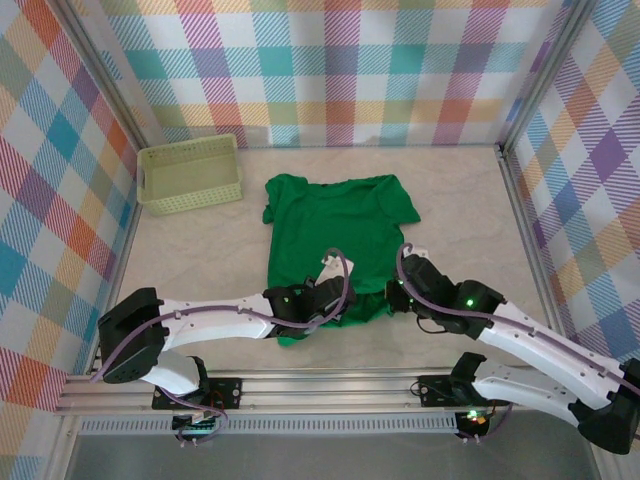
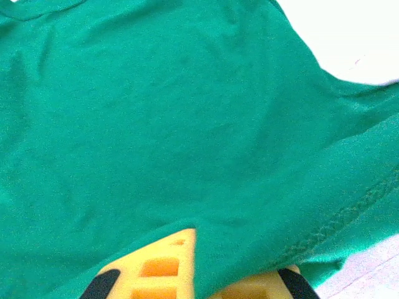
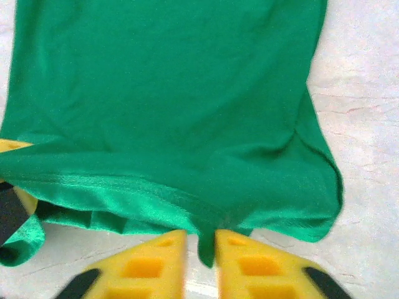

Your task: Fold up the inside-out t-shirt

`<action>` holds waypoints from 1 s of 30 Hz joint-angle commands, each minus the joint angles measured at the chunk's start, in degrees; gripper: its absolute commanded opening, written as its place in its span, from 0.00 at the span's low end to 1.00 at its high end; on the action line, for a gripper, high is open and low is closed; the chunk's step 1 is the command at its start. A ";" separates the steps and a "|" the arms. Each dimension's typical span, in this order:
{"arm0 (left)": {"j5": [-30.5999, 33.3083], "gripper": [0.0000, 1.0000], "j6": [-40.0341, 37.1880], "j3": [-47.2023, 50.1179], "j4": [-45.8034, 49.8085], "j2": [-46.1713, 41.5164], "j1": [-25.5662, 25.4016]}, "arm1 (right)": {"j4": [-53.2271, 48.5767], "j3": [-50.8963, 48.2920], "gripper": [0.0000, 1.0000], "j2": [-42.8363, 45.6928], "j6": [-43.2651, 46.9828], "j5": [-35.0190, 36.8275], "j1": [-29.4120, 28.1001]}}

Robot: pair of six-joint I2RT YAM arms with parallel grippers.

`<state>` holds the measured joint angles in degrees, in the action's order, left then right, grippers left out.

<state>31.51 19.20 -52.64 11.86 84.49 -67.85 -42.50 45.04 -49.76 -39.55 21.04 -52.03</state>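
Looking like early days: shirt [image 1: 335, 225] lies spread flat mid-counter [image 1: 200, 250], collar end away from the arms, no fold made yet. Left hand [image 2: 212, 274] and right hand [image 3: 201, 246] are each pinched onto its near hem, so all the folding is left

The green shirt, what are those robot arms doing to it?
Two robot arms are getting ready to fold the green t-shirt. It lies spread out on the table, neck end away from the arms. The left gripper and the right gripper each pinch the bottom hem between yellow fingers. The hem is a bit bunched up, but no real fold is made yet. A basket sits off to the side.
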 commanded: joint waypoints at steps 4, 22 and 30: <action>-4.82 0.02 0.58 -2.81 -1.69 -3.10 2.39 | 12.83 -8.86 0.49 5.39 4.74 -8.03 0.36; -9.61 0.00 -1.16 -8.77 0.70 -3.16 5.19 | 52.64 -29.47 0.65 2.71 13.57 -11.46 -12.72; -10.68 0.00 -1.85 -10.78 2.11 -4.02 5.45 | 64.37 -29.27 0.66 -10.93 17.36 -11.55 -13.67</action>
<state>21.67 18.39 -61.01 12.64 82.39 -63.05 13.13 15.77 -58.02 -24.93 9.56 -65.10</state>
